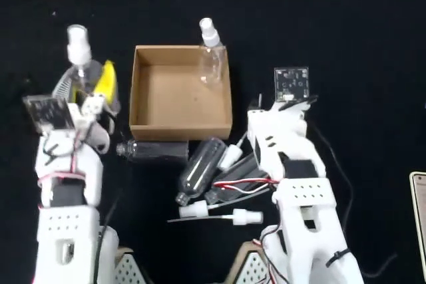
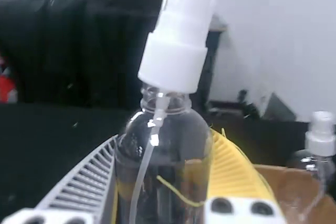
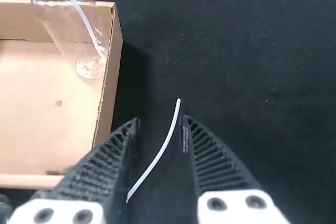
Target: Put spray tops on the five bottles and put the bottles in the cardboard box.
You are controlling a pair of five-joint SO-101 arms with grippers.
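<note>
My left gripper (image 2: 163, 187) is shut on a clear bottle (image 2: 157, 150), which stands upright between the grey and yellow fingers left of the cardboard box (image 1: 180, 129). A white spray top (image 2: 178, 40) sits slightly askew on its neck. A second capped bottle (image 1: 212, 58) stands in the box's far right corner. My right gripper (image 3: 160, 121) is open just right of the box wall (image 3: 107, 82). A thin white spray tube (image 3: 163, 145) runs slantwise between its fingers. The tube's head is hidden in the right wrist view.
In front of the box lie a dark bottle (image 1: 150, 149), a clear bottle (image 1: 200, 171) and another bottle (image 1: 233, 181) partly under the right arm (image 1: 283, 138). Two loose spray tops (image 1: 196, 211) (image 1: 247, 216) lie nearer the arm bases. A flat device (image 1: 419, 197) sits at the right edge.
</note>
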